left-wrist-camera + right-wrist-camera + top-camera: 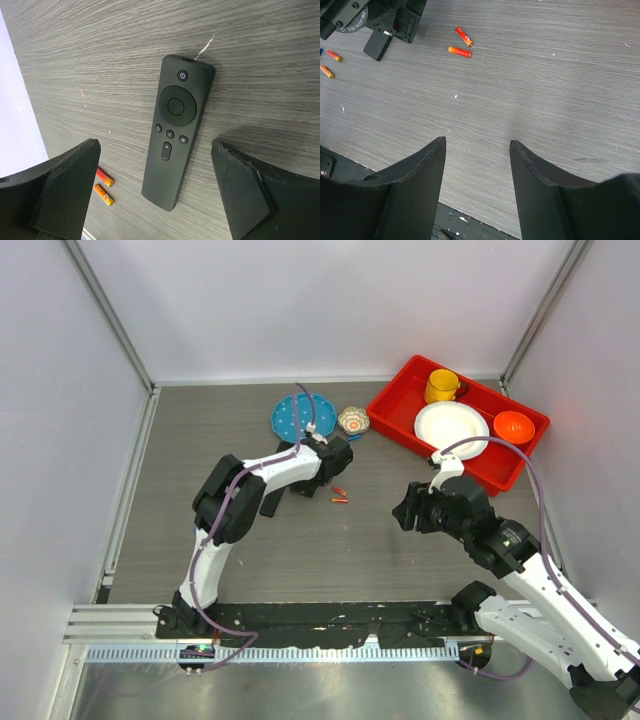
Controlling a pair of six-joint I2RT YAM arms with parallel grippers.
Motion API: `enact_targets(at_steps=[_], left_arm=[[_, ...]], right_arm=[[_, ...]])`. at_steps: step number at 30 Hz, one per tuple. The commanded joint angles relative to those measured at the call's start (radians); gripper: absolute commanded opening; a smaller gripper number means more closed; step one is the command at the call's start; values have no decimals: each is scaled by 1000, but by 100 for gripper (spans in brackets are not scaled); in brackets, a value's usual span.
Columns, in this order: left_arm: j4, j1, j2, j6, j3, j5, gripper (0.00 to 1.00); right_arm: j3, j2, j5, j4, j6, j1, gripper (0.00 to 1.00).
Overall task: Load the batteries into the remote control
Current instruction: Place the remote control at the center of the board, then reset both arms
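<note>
A: Big stuff first. Grey desk (330, 550), and a red tray (392, 400) at the far right that isn't involved.
B: Hands?
A: Left hand (155, 147) hangs over the middle of the desk, fingers spread wide, holding nothing. Right hand (478, 142) is part-open and empty, with bare desk under it, well apart from the left.
B: Remote control?
A: The remote control (175, 135) lies flat on the desk between the left fingers, touching neither, buttons up.
B: So the battery door is underneath?
A: That's my guess, but I can't see the back. It probably needs a flip before loading.
B: Batteries?
A: I can find the batteries in every view. Small orange and red ones just beside the remote's bottom end, near one left finger.
B: Risks?
A: The body is slim and sits low, so closing fingers could ride over it or skid it sideways into the batteries. Tips set too low would scrape the desk.
</note>
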State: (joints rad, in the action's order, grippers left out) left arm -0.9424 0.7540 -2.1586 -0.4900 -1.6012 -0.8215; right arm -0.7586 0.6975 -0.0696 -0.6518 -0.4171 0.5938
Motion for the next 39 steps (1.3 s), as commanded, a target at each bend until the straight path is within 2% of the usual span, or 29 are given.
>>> enact_targets(at_steps=[1,6,8,10,11,15,18,22,24,30,34,39], left_arm=[[44,13,19,-30,20,87,98],[51,15,106,-42,43,116,99],[88,2,240,-50,84,159,99],[169,-24,354,-59,173,232,100],[207,-57,473,-64,211,325,100],[454,-177,739,-113,465,572,100],[549,-261,865,-165,591,685,100],[559,-324,904,-202,658,729,100],[603,-335,919,-219,697,771,100],[681,-347,1043,-329,774,782,100],[695,-346,1106,-407,796,785,100],[642,-346,1119,-404,771,762,100]], right_arm=[[-27,-18,-21,8,-5,-2,59],[-39,-21,-27,-2,-3,-2,59],[-45,-24,-32,-9,1,-2,59],[-44,-24,-39,-9,5,-2,59],[-39,-27,-41,-6,5,0,59],[-19,-23,-26,18,-5,-2,59],[-2,-16,-12,43,-18,-2,59],[22,-6,14,72,-35,0,59],[34,3,24,87,-38,-2,58],[42,42,18,119,-40,-2,58],[54,59,14,147,-51,0,58],[68,76,22,182,-72,0,58]])
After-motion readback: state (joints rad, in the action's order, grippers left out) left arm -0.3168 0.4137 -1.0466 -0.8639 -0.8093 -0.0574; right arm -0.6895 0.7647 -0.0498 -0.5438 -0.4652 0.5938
